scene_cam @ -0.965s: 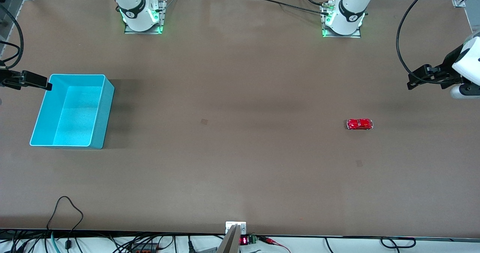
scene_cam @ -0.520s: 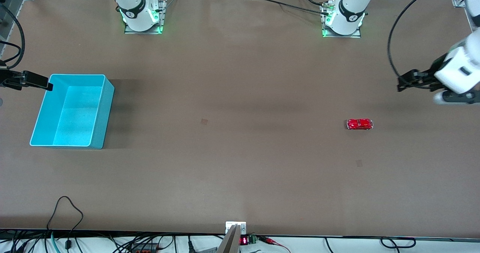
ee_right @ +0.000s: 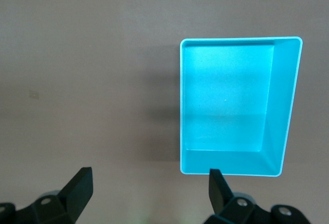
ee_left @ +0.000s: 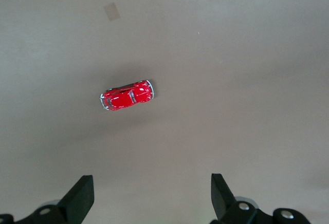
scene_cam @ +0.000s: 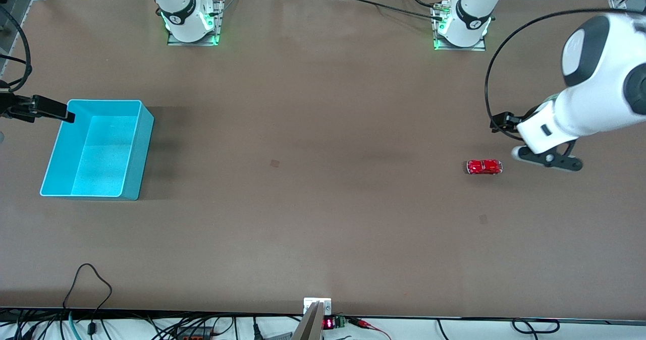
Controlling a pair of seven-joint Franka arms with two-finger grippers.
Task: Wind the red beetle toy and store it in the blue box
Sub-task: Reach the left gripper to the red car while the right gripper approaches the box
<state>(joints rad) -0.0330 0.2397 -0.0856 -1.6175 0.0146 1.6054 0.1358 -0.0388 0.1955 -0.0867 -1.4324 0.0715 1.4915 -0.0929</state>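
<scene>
Left gripper [ee_left: 149, 196] had its jaws spread wide with nothing between them – both dark fingertips [ee_left: 82, 193] showed in the left wrist view with bare table in the gap. It hung in the air over the table toward the left arm's end, just beside the red beetle toy [scene_cam: 484, 166] but not touching it. The toy sat flat on its wheels on the brown table [scene_cam: 323, 204], by itself, well apart from everything else. In the left wrist view the little car [ee_left: 127, 95] showed its glossy red roof and silvery bumpers, a bit skewed relative to the fingers.

Right gripper [ee_right: 146, 193] was also wide open and holding nothing. It hovered up at the right arm's end of the table, by the rim of the blue box [scene_cam: 96, 148] – in the front view only its dark tip [scene_cam: 48, 108] poked in from the edge, near one corner of the box. The box [ee_right: 234, 106] stood upright on the table with nothing inside, well apart from the toy.

A tiny darker square patch [scene_cam: 274, 163] sat on the table roughly between box and toy.
</scene>
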